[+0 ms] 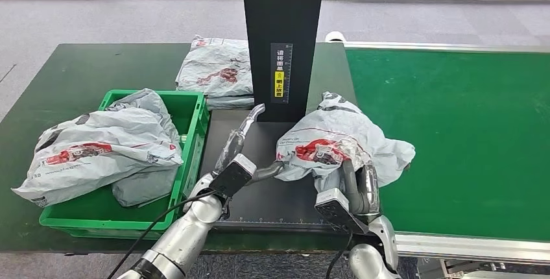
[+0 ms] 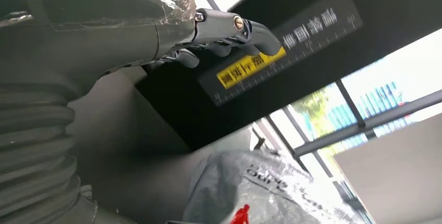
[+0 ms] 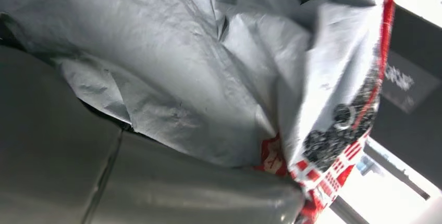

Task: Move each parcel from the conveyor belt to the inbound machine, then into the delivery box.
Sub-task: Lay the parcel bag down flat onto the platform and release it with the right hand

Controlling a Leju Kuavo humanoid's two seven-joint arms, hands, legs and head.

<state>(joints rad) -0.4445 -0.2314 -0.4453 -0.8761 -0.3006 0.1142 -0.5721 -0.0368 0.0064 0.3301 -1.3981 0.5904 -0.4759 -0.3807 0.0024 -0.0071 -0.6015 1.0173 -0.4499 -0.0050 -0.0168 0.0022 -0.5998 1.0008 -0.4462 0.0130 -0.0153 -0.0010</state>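
while the right hand grips: the crumpled grey plastic parcel with red print [image 1: 337, 146] lies on the right part of the black flat platform of the inbound machine [image 1: 259, 198], its right edge spilling over the green conveyor belt [image 1: 454, 136]
right hand [image 1: 360, 188]: reaches in from the near side, dark fingers clamped up around the near edge of this parcel; in the right wrist view the grey wrap [image 3: 219, 67] presses close against the hand
left hand [image 1: 241, 141]: stretched out over the platform, just left of the parcel, fingers [image 2: 229, 28] straight and apart, holding nothing; whether it touches the parcel's left edge, i cannot tell
inbound machine upright: black column [image 1: 283, 39] stands at the far end of the platform, with a small yellow label [image 1: 280, 87] on its front; the left wrist view shows the same label [image 2: 250, 67] beyond the fingertips
green plastic delivery box [image 1: 194, 130]: on the dark green worktop [image 1: 65, 78], left of the platform and touching its edge
parcels in the box: two grey plastic bags with red print [image 1: 107, 146], heaped and hanging over the box's left rim
far parcel: another grey printed bag [image 1: 217, 71] lies flat on the worktop, left of the column and beyond the box
conveyor belt: runs along the right side, with a pale metal rail [image 1: 467, 243] on its near edge
floor: grey carpet [image 1: 97, 19] beyond the worktop
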